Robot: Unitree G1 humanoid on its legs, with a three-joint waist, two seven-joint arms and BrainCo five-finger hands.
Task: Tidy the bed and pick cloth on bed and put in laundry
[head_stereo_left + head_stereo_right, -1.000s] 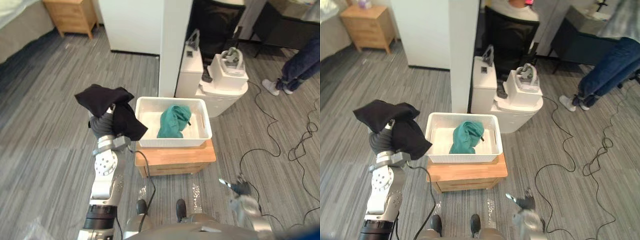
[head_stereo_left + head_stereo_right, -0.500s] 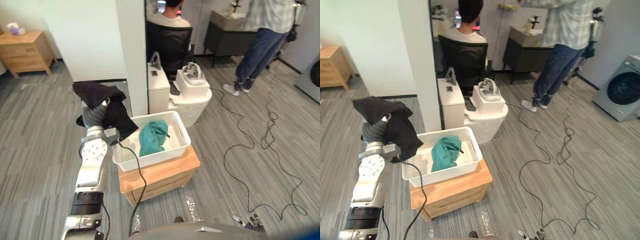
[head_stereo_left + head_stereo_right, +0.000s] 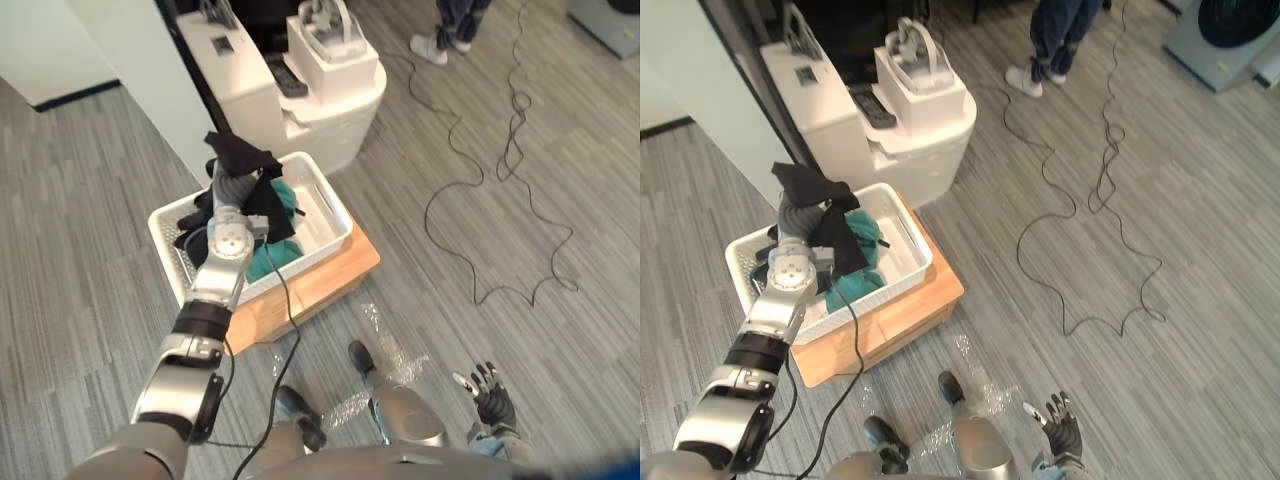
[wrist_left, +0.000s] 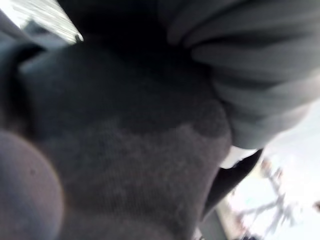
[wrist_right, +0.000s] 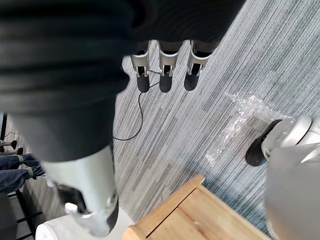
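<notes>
Holds the left robot hand out over the white laundry basket, with a black cloth bunched over the top of it and falling down its far side. Cannot tell how the fingers of that robot hand stand: buried under the cloth in both eye views, and hidden in the left wrist view by the same dark fabric pressed close against the ribbed cover. Cannot tell either whether the cloth's lower folds touch the teal cloth lying in the basket or hang just above it.

Carries the right robot hand low at the right, well apart from the basket, above the grey striped carpet. Fingers straight and slightly spread, thumb apart, nothing between them: fully open and empty.

Rests the basket askew on a low wooden table, with a white unit just behind it. Black cables looped over the floor to the right of the table. A person's legs in blue trousers and a white shoe at the far edge.
</notes>
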